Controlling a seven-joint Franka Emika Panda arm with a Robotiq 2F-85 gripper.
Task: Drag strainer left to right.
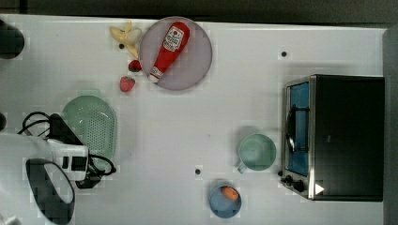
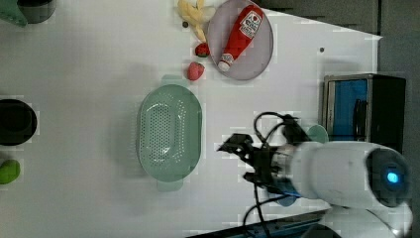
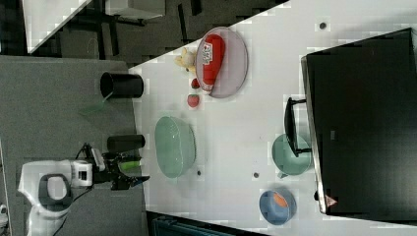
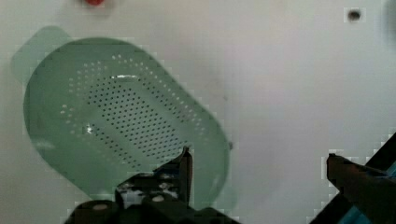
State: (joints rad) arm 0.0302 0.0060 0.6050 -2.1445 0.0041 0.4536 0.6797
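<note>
- Strainer (image 2: 169, 131): pale mint plastic, smooth, faintly glossy, the inside dotted with small holes.
- Desk (image 1: 187, 126): smooth, matt white top.
- Plate (image 1: 195, 63): smooth, lilac, a soft sheen.
- Ketchup bottle (image 1: 170, 49): glossy red plastic with a paper-like label.
- Oven (image 1: 345, 136): matt black casing, shiny metal front frame.
- Mug (image 1: 256, 152): smooth green, slightly glossy.
</note>
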